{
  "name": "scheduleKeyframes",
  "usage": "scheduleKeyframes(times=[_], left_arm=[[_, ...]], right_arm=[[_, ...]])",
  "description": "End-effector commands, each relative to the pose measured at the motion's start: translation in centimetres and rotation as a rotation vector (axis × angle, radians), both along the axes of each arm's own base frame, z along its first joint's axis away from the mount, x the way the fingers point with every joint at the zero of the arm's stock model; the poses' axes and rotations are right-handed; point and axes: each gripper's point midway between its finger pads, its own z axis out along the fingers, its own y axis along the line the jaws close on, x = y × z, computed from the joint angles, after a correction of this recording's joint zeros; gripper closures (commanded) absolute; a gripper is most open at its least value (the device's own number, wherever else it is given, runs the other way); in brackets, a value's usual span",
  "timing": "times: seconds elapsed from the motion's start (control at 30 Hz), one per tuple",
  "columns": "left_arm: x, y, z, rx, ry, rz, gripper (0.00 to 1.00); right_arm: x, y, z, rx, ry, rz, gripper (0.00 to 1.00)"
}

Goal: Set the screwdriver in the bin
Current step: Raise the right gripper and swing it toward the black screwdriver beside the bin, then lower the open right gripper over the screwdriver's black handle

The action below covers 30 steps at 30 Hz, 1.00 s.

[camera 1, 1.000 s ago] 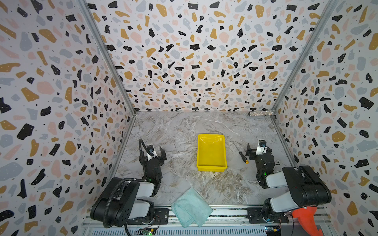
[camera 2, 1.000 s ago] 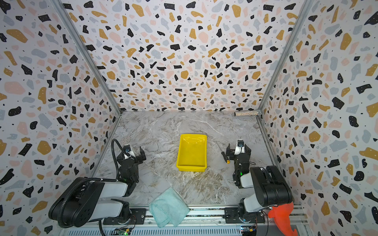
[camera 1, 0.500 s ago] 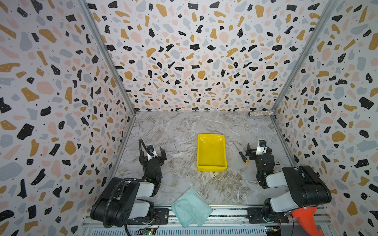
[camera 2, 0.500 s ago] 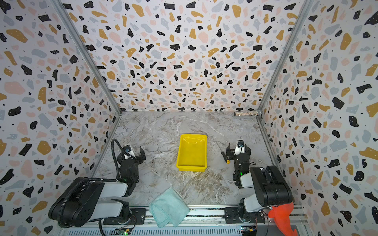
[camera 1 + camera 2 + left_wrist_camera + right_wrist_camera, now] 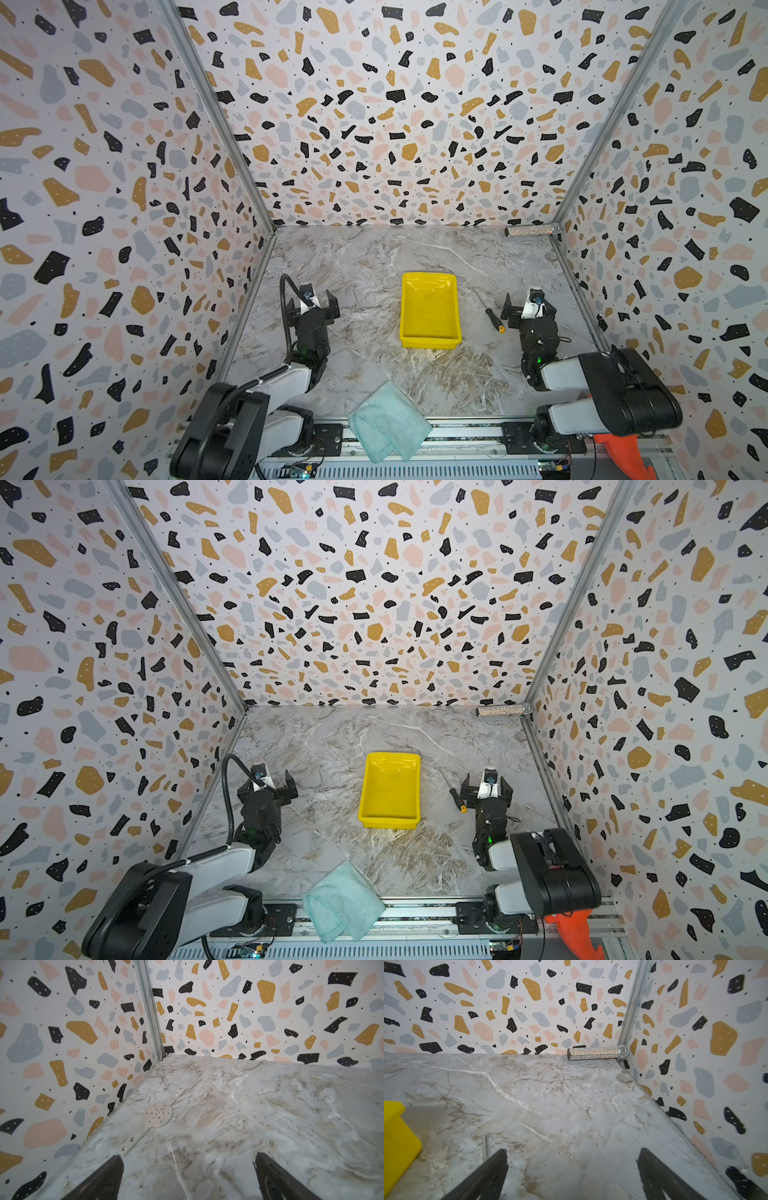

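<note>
Tabletop: marble-patterned.
Bin: yellow, centre.
Left gripper, right gripper: both jaws wide apart, holding nothing.
Screwdriver: lying on the tabletop between bin and right gripper (orange butt cap toward the near edge).

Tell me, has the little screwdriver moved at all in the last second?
No. The screwdriver lies just right of the yellow bin, at the same gap from the bin's right wall as before.

Glossy plastic bin; glittery cylinder; marbled tabletop.
</note>
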Motion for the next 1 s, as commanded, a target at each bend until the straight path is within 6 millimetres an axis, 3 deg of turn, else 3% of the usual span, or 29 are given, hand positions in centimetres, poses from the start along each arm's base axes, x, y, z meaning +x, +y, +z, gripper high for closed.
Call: scheduleKeyframes(times=[0.0, 0.07, 0.13, 0.2, 0.3, 0.37, 0.73, 0.97], left_arm=[[-0.2, -0.9, 3.0, -0.052, 0.089, 0.018, 0.00], [-0.9, -2.5, 3.9, -0.158, 0.127, -0.031, 0.00], [-1.7, -4.4, 4.1, -0.237, 0.173, -0.125, 0.00], [-3.0, -5.9, 3.0, -0.298, 0.201, -0.214, 0.00], [-4.9, -6.5, -1.2, -0.315, 0.253, -0.275, 0.00], [-5.5, -5.3, -2.8, -0.359, 0.260, -0.193, 0.00], [-5.7, -3.8, -3.0, -0.332, 0.288, -0.102, 0.00], [-8.1, 1.7, -4.0, -0.315, 0.282, 0.239, 0.00]], right_arm=[[-1.1, 0.3, 5.7, -0.030, -0.106, -0.051, 0.01], [-1.2, 1.0, 8.1, 0.075, -0.039, -0.029, 0.01], [-2.7, -0.1, 7.8, 0.342, 0.093, -0.123, 0.01], [-6.1, -1.8, 3.2, 0.582, 0.255, -0.302, 0.01], [-7.4, -0.4, -1.9, 0.587, 0.361, -0.184, 0.01], [-8.2, -0.1, -4.2, 0.595, 0.402, -0.175, 0.01], [-7.7, 3.1, -3.6, 0.500, 0.401, -0.028, 0.01], [-6.6, 5.1, -4.0, 0.449, 0.514, 0.034, 0.01]])
